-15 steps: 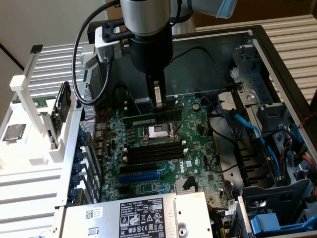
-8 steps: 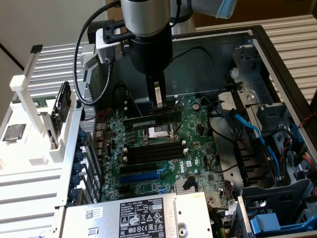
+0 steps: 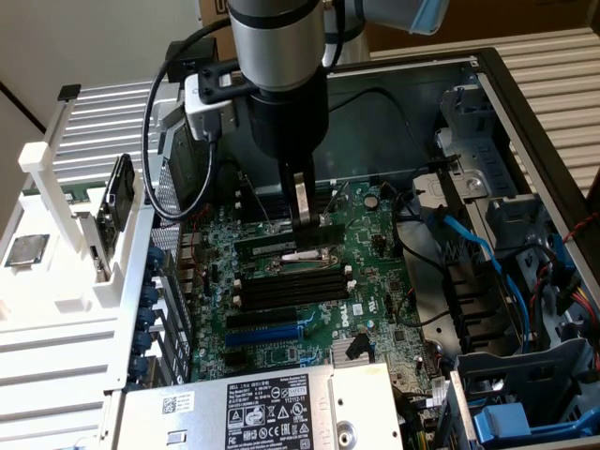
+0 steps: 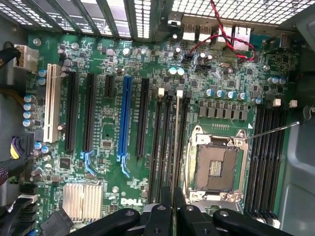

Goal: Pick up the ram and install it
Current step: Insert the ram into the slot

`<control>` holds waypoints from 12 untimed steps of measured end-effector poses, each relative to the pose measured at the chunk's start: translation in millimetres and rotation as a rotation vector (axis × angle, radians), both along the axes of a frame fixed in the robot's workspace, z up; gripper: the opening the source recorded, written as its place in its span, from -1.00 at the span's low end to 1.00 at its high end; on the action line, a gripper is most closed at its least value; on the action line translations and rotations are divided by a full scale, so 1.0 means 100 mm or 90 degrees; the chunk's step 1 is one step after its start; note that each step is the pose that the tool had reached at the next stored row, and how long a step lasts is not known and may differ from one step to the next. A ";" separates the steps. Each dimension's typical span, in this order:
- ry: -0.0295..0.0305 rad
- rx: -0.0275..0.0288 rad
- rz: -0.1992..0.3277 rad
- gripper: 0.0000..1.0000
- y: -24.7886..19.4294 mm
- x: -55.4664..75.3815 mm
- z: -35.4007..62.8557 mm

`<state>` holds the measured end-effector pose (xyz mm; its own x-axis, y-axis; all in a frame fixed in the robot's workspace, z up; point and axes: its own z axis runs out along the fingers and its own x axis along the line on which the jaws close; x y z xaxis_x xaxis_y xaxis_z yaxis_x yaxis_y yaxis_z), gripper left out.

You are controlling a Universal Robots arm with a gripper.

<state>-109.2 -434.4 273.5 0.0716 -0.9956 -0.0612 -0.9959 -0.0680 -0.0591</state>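
Green mobo (image 4: 110, 123), tight room: we see black slots (image 3: 291, 286) one side, CPU socket (image 4: 215, 164) the other. Gripper (image 3: 302, 223) clamped on ram (image 3: 267, 247) at slot row beside socket, edge-on, long axis parallel w/ slots.

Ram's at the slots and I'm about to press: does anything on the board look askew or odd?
The ram sits edge-on in the gripper, parallel to the memory slots, not visibly tilted. One oddity: the processor socket is empty and its lever sticks out across the outer slots.
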 end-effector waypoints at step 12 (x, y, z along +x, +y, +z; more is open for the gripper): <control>0.0265 -0.0001 0.005 -0.73 -0.099 0.10 -0.136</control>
